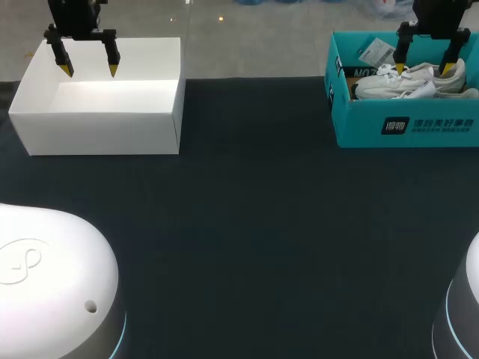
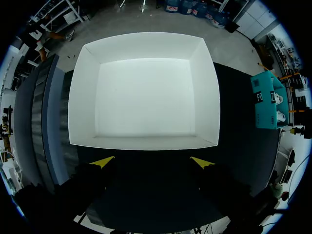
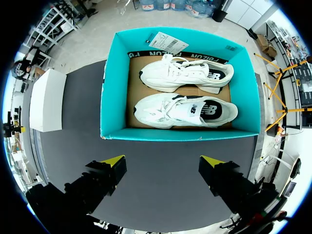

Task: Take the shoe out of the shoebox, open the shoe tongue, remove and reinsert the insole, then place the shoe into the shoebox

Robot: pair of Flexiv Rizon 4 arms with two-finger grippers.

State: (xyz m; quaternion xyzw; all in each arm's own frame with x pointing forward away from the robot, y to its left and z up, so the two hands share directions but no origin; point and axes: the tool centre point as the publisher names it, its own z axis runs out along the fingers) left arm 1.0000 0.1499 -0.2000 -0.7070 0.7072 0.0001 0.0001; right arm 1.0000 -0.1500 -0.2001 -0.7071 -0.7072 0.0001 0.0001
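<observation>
Nearest the camera: two rounded white robot bases [image 1: 45,277] [image 1: 464,314] at the near corners. Between and beyond them lies the dark cloth-covered tabletop [image 1: 254,224]. At the far left sits an open white rectangular cardboard box [image 1: 97,134]. Left arm [image 1: 75,15] hangs above it; left jaws stand wide apart, gripping nothing, yellow fingertips [image 1: 66,71] above the box's near-left part. Left wrist view: both tips [image 2: 103,161] are short of the near wall of the white box [image 2: 83,97], with the interior ahead of them. At the far right, well apart from the white box, sits an open teal cardboard shoebox [image 1: 449,138]. In it, a pair of white sneakers with dark heel patches. Nearer shoe [image 3: 185,109] and farther shoe [image 3: 187,75] lie side by side on the brown cardboard floor, toes toward the white box's side. A white paper tag [image 3: 168,43] rests against the shoebox's far wall. Right jaws hang over the shoebox, likewise spread wide and not touching anything. Head view puts the tips [image 1: 400,68] over the shoes; they have not reached shoe level.
</observation>
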